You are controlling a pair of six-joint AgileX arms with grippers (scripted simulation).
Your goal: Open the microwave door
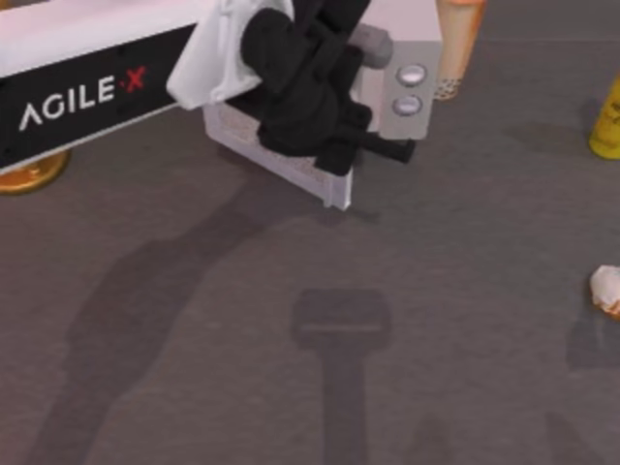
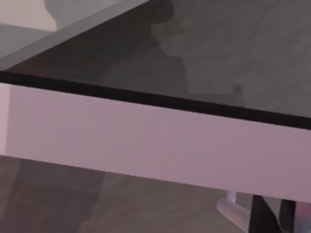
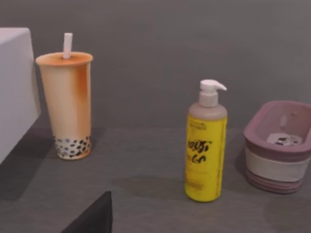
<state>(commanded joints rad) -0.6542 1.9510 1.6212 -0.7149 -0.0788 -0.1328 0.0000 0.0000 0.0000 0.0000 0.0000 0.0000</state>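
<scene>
Pale grey microwave door (image 1: 291, 160) stands partly swung out from the microwave (image 1: 412, 58); rigid, light, hinged. Left gripper (image 1: 373, 145) at its free edge, finger state indiscernible. Best hold: handle bar.

The microwave (image 1: 407, 58) stands at the table's (image 1: 291, 387) far edge, its door (image 1: 291, 160) swung out leftward. A cup (image 1: 455, 48) stands just right of it, a bottle (image 1: 608, 121) farther right. The left gripper (image 1: 383, 145) sits at the door.

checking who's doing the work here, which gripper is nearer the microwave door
Left. The left gripper is right at the microwave door, by its free edge. The right gripper is out of the top view, off towards the table's right side.
</scene>
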